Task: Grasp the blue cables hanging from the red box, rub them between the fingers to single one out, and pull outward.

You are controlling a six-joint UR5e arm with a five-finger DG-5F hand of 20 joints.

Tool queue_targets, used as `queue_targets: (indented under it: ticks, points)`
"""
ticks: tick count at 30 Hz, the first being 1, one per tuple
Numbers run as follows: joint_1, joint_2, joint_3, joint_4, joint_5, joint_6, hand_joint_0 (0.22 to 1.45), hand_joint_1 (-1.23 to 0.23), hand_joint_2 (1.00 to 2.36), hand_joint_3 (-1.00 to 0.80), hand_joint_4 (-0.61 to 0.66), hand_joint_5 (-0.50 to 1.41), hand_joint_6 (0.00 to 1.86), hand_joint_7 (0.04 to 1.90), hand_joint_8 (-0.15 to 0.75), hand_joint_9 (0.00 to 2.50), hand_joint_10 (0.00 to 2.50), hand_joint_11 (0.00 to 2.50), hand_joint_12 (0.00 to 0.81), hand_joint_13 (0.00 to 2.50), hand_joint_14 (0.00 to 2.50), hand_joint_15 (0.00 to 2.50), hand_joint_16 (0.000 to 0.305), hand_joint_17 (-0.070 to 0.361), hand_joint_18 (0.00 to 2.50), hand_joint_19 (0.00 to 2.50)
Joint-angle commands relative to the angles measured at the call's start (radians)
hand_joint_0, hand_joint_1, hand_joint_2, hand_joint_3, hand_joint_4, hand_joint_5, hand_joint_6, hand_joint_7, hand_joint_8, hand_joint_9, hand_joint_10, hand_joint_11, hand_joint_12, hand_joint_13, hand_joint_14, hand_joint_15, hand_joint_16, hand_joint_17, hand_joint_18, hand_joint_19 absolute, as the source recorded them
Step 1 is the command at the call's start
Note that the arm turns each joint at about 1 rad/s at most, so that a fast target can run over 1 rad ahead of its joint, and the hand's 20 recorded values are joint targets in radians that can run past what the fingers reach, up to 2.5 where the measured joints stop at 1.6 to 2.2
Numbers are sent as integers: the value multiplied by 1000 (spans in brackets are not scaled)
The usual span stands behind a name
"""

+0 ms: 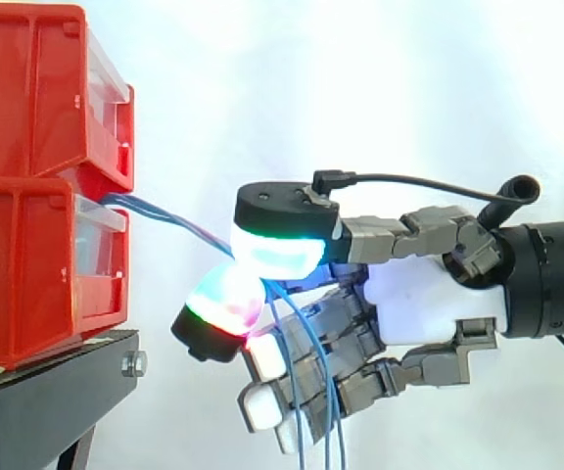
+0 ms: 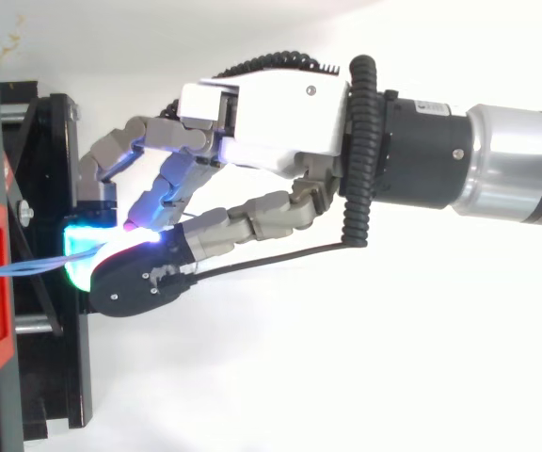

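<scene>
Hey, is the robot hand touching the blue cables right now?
Touching. In the side view the blue cables leave the red box and are pinched between glowing pads of the hand.

A: Side view, where does it stand?
B: Beside the work, level with it, facing across. Close in. The red bins (image 1: pixel 37 176) sit at the left edge of the frame, the arm (image 1: pixel 556 279) enters from the right edge, and the white curtain (image 1: pixel 360 78) is behind.
A: Top view?
B: Overhead, facing straight down, equally close. The bins are cropped at the left edge and the arm comes from the right.
A: Overlap?
B: Both take in the hand (image 1: pixel 429 304), the blue cables (image 1: pixel 164 213), the bin fronts and the black stand (image 1: pixel 37 401).
</scene>
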Motion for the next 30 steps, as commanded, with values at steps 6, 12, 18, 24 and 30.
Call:
queue_targets:
  ticks: [6, 12, 18, 24, 30]
  points:
    - [-1, 17, 1, -47, -1, -4, 509, -573, 1001, -492, 121, -147, 887, 928, 262, 998, 19, 641, 316, 874, 23, 604, 45, 102, 718, 589]
    - [-1, 17, 1, -47, -1, -4, 542, -502, 1005, -431, 104, -137, 869, 964, 254, 1011, 22, 643, 308, 880, 25, 611, 43, 98, 707, 610]
    - [-2, 30, 1, -47, 3, -4, 558, -619, 1017, -203, 88, -135, 868, 1055, 263, 1020, 21, 649, 319, 894, 25, 608, 46, 103, 744, 597]
    - [-2, 31, 1, -49, 3, -4, 590, -747, 1017, -90, -6, -156, 921, 943, 264, 949, 18, 640, 321, 885, 26, 605, 47, 106, 760, 582]
    - [-2, 33, 1, -49, 3, -4, 687, -917, 1022, -183, -149, -185, 938, 1098, 209, 884, 21, 658, 289, 858, 26, 620, 40, 90, 735, 599]
